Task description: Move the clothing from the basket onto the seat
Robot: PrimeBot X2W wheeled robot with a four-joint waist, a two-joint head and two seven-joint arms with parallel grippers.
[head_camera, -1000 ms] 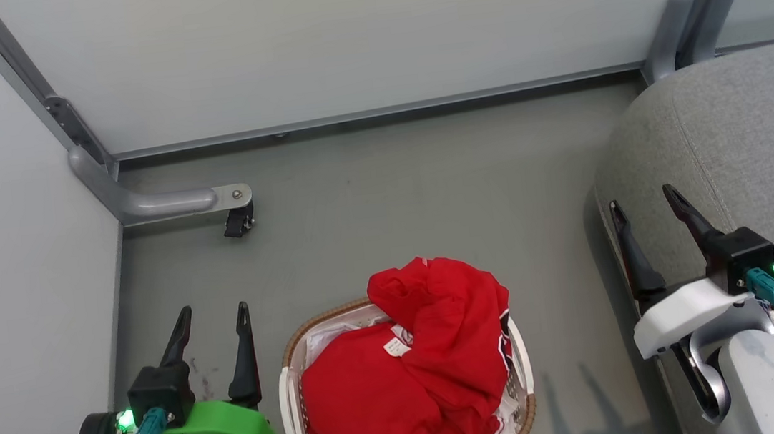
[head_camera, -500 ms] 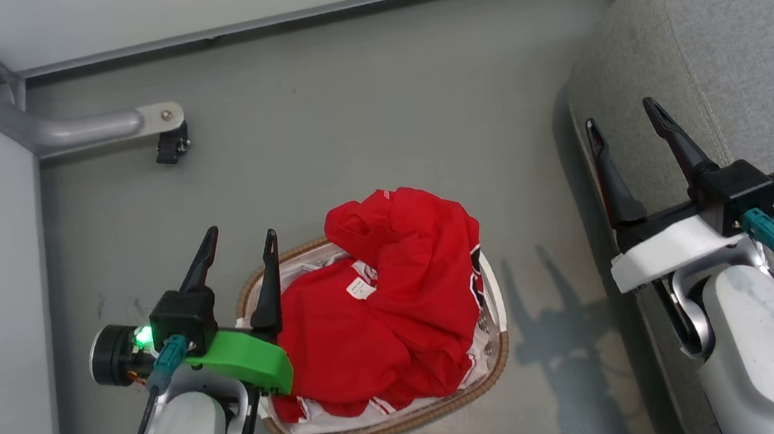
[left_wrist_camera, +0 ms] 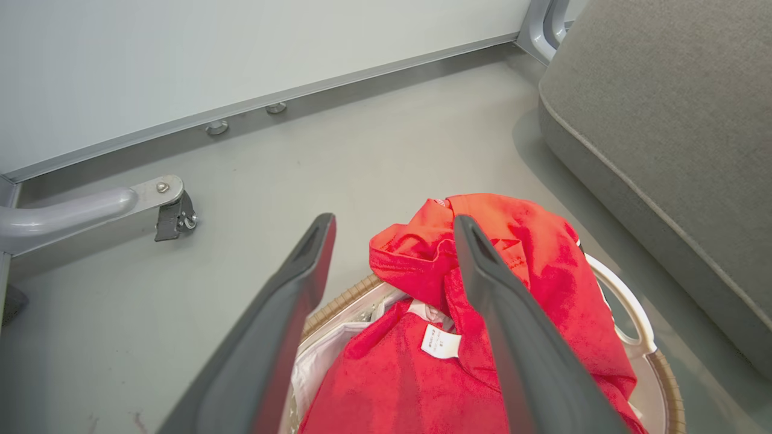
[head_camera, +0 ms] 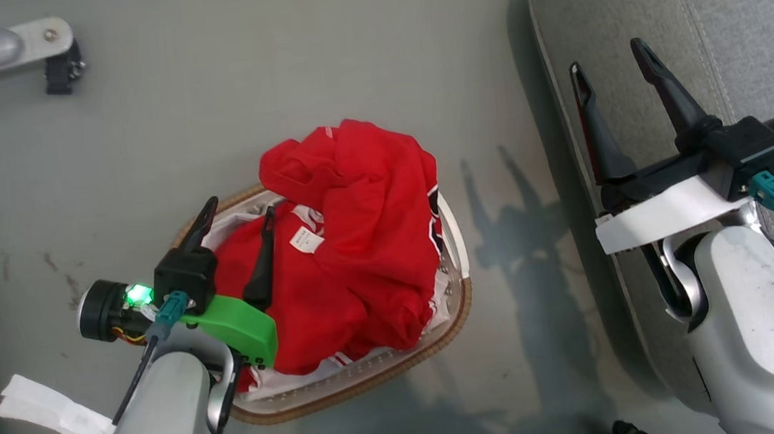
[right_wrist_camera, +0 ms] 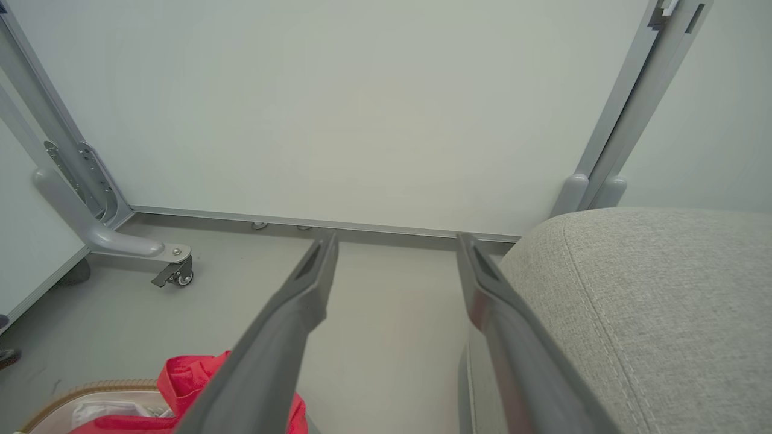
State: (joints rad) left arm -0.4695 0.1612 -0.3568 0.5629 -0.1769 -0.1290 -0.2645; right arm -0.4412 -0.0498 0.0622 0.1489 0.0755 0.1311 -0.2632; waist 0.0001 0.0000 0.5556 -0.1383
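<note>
At three o'clock in the head view, the seat (head_camera: 732,8) lies with no garment on its visible part, ready to receive. The basket (head_camera: 376,385) stands at centre, bare floor (head_camera: 272,78) between it and the seat. The clothing (head_camera: 354,249) is heaped inside, spilling over the rim toward twelve o'clock. The left gripper (head_camera: 241,206), fingers spread, hangs over the heap's nine o'clock side, apparently lined up for a first grab. The right gripper (head_camera: 605,56), likewise spread and empty, waits over the seat's edge.

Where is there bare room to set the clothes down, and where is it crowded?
The seat is bare beyond the right gripper. Bare floor runs between the basket and the caster. Crowded: the basket, heaped with clothing, the open left gripper over it.
</note>
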